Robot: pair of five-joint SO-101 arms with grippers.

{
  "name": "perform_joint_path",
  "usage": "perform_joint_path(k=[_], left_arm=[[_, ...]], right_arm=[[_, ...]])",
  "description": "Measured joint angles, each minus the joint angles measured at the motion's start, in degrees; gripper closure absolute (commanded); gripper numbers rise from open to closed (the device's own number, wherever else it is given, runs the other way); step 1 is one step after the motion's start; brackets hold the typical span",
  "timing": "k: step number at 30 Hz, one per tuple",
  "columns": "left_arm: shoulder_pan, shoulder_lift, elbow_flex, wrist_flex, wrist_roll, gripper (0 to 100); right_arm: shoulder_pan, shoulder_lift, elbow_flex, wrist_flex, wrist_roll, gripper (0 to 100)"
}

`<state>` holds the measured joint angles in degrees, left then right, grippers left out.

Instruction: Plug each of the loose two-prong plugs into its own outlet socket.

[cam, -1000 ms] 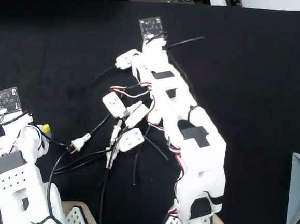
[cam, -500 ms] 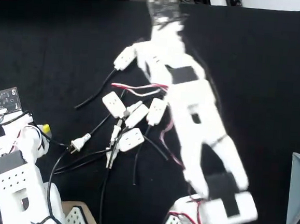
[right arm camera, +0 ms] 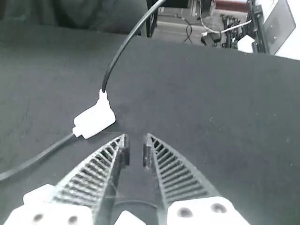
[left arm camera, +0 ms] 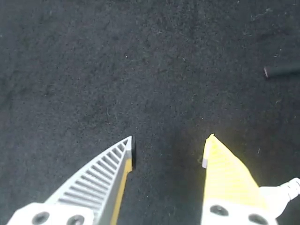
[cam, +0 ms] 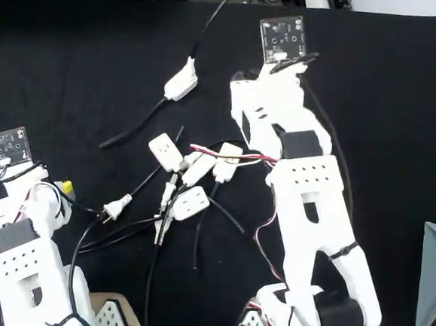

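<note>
High view over the black cloth-covered table [cam: 403, 110]: a cluster of white rectangular outlet sockets [cam: 195, 169] on black cords lies in the middle, between the two white arms. A loose white two-prong plug [cam: 116, 206] on a black cable rests just beside the cluster on the left arm's side, prongs pointing toward that arm. Farther back, well apart from the cluster, a white connector block [cam: 181, 81] lies on its own, with a black cord leaving each end.

Right wrist view: the right gripper [right arm camera: 135, 140] hangs well above the table, off to the right of that block. Its ribbed fingers are parted by only a narrow gap and pinch nothing.

Left wrist view: the left gripper [left arm camera: 169, 140], one finger grey and ribbed, the other yellow, is spread wide over bare cloth with nothing between its fingers. A white plug tip [left arm camera: 293, 185] shows just beside the yellow finger, and a black cable end [left arm camera: 281, 70] lies farther off.
</note>
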<state>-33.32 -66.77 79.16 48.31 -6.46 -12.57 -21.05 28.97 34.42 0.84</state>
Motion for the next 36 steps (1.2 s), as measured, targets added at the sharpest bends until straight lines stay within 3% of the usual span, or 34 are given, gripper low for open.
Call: perform_joint_path(k=[9,16,23,30,36], left_arm=[[0.0,0.0,0.0,0.0,0.0,75],[3.3,0.1,-1.7,0.4,0.0,75],[9.8,1.0,-18.3,13.7,0.0,75],[20.8,16.1,-35.3,26.5,-0.4,75],[26.9,30.1,-41.1,27.9,-4.7,75]], right_arm=[[0.0,10.9,0.0,0.8,0.0,94.9],[0.1,5.8,0.0,14.2,0.1,94.9],[3.8,-4.7,1.8,28.0,0.2,94.9],[9.7,-10.2,12.7,28.2,0.2,94.9],[12.8,-17.1,22.0,25.7,0.2,94.9]])
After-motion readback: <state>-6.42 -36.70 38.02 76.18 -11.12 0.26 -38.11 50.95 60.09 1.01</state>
